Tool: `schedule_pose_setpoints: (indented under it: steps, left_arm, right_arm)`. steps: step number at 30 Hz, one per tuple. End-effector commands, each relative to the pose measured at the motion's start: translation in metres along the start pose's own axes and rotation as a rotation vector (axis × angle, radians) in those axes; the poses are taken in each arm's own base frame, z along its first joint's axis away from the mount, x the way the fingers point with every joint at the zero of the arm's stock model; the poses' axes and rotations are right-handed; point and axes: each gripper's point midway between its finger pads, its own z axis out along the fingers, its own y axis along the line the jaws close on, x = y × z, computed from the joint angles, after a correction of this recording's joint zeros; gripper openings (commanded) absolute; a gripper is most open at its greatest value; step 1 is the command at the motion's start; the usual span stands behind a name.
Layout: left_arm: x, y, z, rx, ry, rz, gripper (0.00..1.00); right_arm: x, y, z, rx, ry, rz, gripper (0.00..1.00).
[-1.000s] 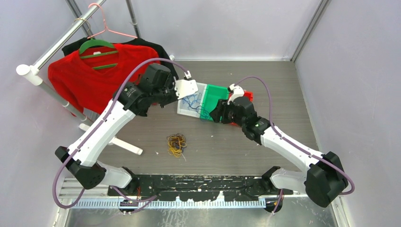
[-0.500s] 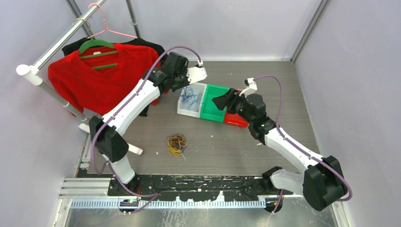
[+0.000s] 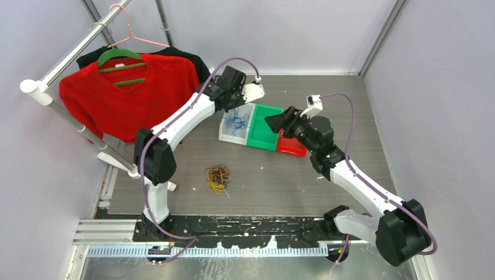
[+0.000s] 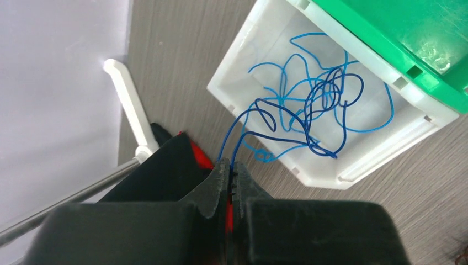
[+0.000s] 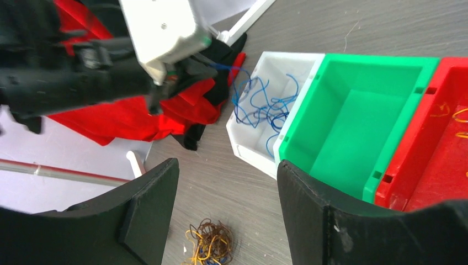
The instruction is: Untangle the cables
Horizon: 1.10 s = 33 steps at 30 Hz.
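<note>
White bin and green bin look glossy plastic, the table matt wood-grain, cables smooth.

1. left arm reaches far forward, almost straight, its wrist tipped downward.
2. left gripper is pinched closed on blue cables that trail out ahead of its tips.
3. right arm is half extended and angled inward.
4. right gripper has its fingers spread wide.

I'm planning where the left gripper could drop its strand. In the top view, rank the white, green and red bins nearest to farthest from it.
From the left gripper, shut on blue cables:
1. white bin, right beside it, left end of the row.
2. green bin, middle of the row.
3. red bin, right end of the row.
</note>
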Motion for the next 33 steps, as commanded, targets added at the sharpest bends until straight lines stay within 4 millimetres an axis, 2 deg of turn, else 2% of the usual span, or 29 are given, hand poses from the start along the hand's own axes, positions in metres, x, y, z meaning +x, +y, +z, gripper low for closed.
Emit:
schedule_pose_setpoints:
  steps: [1,7,16,19,21,23,26,28,30,33]
  left_arm:
    - [-0.015,0.005,0.016,-0.018,-0.046,-0.072,0.0]
    - [-0.029,-0.019,0.034,0.085,-0.091,-0.17,0.0]
    - [-0.014,-0.038,0.073,0.112,-0.055,-0.169,0.0]
    - [-0.01,-0.041,0.073,0.126,-0.028,-0.169,0.12]
    - [-0.013,-0.038,0.062,0.144,-0.025,-0.19,0.28]
    - [-0.019,-0.031,0.042,0.178,-0.045,-0.231,0.53]
    - [-0.017,-0.029,0.005,0.243,-0.054,-0.26,0.7]
    - [-0.016,-0.03,-0.02,0.284,-0.078,-0.278,0.85]
    - [-0.014,-0.034,-0.044,0.332,-0.101,-0.307,0.92]
    - [-0.005,-0.038,-0.08,0.4,-0.119,-0.353,0.94]
  right_arm:
    - [-0.024,0.001,-0.012,0.012,-0.095,-0.03,0.7]
    - [-0.013,-0.016,-0.018,0.049,-0.11,0.0,0.67]
    - [-0.002,-0.025,-0.031,0.077,-0.085,0.0,0.67]
    - [0.0,-0.022,-0.034,0.069,-0.067,-0.018,0.67]
    - [0.0,-0.018,-0.034,0.063,-0.042,-0.036,0.67]
    - [0.001,-0.016,-0.032,0.059,-0.022,-0.053,0.67]
    - [0.003,-0.012,-0.031,0.05,-0.002,-0.083,0.66]
    - [0.009,-0.008,-0.028,0.042,0.022,-0.105,0.66]
    - [0.018,-0.001,-0.024,0.029,0.052,-0.135,0.66]
    - [0.044,0.017,-0.018,-0.007,0.116,-0.207,0.66]
